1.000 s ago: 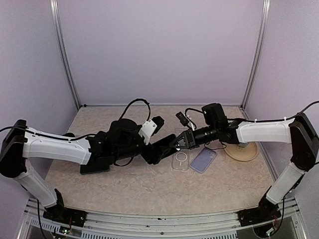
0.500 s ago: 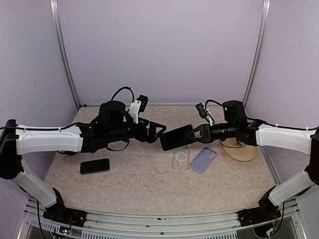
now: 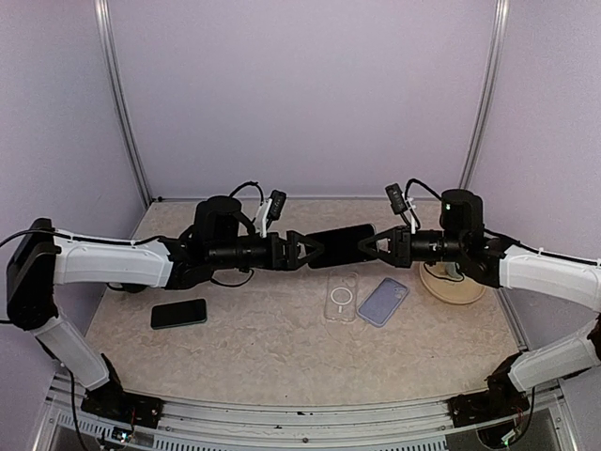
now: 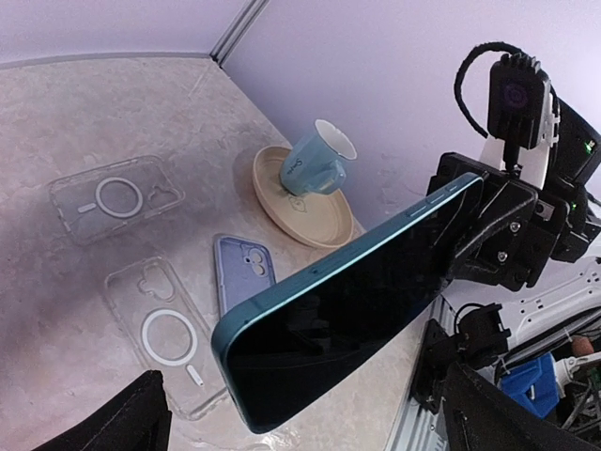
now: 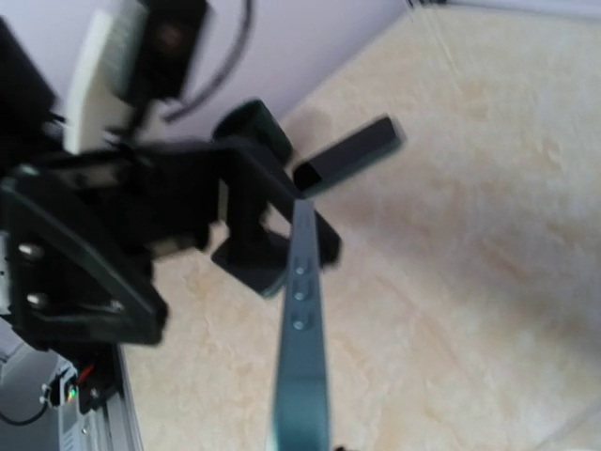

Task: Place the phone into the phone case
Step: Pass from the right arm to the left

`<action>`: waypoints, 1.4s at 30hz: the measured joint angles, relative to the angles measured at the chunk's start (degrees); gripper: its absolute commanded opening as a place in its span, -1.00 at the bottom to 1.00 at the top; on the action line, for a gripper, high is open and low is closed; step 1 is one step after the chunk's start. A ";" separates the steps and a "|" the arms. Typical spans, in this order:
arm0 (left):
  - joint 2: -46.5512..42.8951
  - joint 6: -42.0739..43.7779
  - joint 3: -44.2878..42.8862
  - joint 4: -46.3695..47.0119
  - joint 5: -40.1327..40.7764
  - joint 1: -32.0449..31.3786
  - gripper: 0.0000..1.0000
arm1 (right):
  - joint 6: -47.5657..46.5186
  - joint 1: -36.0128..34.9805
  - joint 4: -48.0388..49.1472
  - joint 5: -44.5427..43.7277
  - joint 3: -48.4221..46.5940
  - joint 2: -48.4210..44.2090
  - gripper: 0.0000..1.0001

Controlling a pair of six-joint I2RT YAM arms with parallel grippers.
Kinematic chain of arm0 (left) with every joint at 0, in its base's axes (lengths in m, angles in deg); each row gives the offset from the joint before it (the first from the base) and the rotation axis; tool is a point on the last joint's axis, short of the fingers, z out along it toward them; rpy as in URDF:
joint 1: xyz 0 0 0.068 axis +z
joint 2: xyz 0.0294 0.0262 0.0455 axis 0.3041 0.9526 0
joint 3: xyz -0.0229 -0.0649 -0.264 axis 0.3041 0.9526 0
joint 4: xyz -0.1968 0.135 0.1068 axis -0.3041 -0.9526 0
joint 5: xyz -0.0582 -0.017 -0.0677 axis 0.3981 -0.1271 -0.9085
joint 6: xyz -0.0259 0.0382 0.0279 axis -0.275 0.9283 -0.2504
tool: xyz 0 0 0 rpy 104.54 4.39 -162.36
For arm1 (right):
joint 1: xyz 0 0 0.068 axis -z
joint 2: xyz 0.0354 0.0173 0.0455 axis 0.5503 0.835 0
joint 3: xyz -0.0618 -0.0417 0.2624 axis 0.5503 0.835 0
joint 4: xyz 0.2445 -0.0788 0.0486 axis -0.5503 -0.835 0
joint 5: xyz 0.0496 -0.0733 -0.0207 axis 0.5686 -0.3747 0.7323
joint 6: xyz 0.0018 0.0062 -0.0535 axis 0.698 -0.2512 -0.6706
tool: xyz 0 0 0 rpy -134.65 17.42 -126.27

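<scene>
A dark teal phone (image 3: 340, 246) hangs in the air, level, between the two arms. My right gripper (image 3: 371, 246) is shut on its right end; in the right wrist view I see only the phone's thin edge with three buttons (image 5: 300, 319). My left gripper (image 3: 313, 249) is open at the phone's left end, and in the left wrist view its fingers (image 4: 122, 423) stand wide on either side of the phone (image 4: 357, 310) without touching it. A clear case (image 3: 340, 299) and a lilac case (image 3: 383, 301) lie on the table below.
A second clear case (image 4: 113, 197) lies farther back. A blue cup (image 4: 315, 164) stands on a tan saucer (image 3: 455, 282) at the right. A black phone (image 3: 178, 313) lies flat at the left front. Walls close in the table.
The left gripper stayed open and moved up a little. The right gripper lifted the phone up and away from the cases. The open left gripper is still at the phone's left end.
</scene>
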 measured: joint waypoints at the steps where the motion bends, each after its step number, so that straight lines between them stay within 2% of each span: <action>1: 0.22 -0.98 0.50 1.20 -0.98 0.17 0.98 | 0.07 0.00 0.70 0.11 0.20 -0.52 -1.00; 5: 1.40 -4.15 1.57 5.49 -4.15 0.44 0.96 | 0.68 0.02 3.48 1.25 0.50 -1.03 -1.00; 15: 4.68 -11.61 3.06 19.63 -13.03 0.68 0.69 | 4.42 0.02 10.67 5.53 2.40 1.31 -1.00; 19: 5.03 -12.96 3.65 22.32 -14.32 0.76 0.52 | 5.55 0.02 12.55 6.95 2.54 2.16 -1.00; 22: 5.22 -13.68 4.28 24.15 -14.99 0.79 0.23 | 6.16 0.02 13.60 7.78 2.73 2.40 -1.00; 29: 5.51 -14.43 5.09 25.97 -15.82 1.03 0.06 | 6.45 0.02 14.67 8.98 2.75 2.82 -1.00; 32: 5.51 -14.51 5.60 26.64 -16.06 1.05 -0.11 | 6.60 0.04 14.88 9.55 2.75 3.08 -1.00; 42: 5.57 -15.23 7.85 30.08 -17.22 1.07 -0.24 | 9.55 0.96 17.66 13.57 2.78 5.86 -1.00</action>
